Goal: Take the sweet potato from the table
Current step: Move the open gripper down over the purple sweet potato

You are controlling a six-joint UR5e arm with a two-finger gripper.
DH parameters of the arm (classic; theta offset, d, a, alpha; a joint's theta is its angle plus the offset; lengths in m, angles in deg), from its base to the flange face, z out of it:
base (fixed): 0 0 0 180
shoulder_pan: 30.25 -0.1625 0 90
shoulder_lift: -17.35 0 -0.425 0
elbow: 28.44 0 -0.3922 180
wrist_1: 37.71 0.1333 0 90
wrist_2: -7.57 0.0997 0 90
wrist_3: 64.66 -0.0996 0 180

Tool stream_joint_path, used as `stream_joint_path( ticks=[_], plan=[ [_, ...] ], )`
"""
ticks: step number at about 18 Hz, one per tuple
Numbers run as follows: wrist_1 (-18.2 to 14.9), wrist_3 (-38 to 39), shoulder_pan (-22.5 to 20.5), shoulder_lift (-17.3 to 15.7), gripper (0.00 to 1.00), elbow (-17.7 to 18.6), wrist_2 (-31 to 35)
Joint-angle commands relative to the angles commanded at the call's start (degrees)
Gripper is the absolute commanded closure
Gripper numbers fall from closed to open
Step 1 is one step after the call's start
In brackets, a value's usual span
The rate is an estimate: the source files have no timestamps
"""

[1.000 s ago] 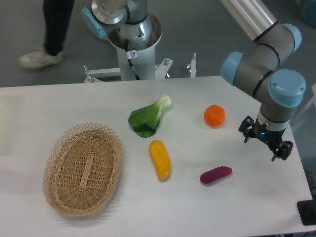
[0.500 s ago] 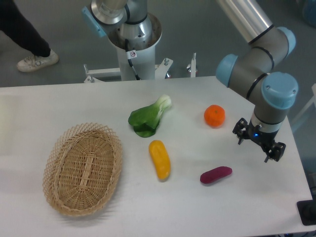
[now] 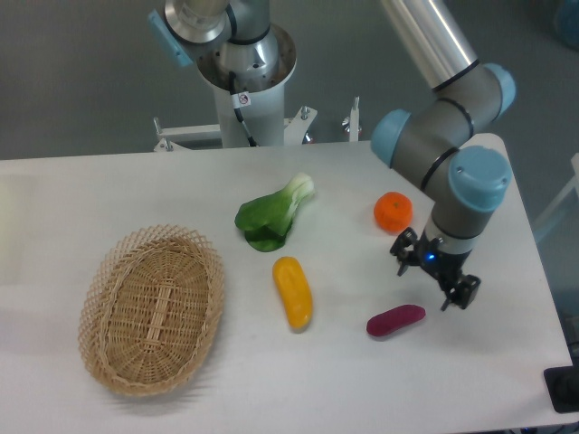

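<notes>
Robotics lab; pedestal-mounted arm [image 3: 443,117]; white table [image 3: 109,190]

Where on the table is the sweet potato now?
The sweet potato lies at the table's front right, right of the yellow vegetable, below the open gripper.

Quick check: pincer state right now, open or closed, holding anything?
Pincer: open and empty, fingers spread, hovering just above and to the right of the small purple-magenta sweet potato lying on the white table.
</notes>
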Motion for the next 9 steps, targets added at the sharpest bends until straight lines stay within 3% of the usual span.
stream_joint_path(
  ticks=[4, 9],
  plan=[
    [2.2, 1.84, 1.76, 2.2, 0.0, -0.53, 0.09],
    [2.29, 2.37, 2.73, 3.25, 0.0, -0.53, 0.18]
  ],
)
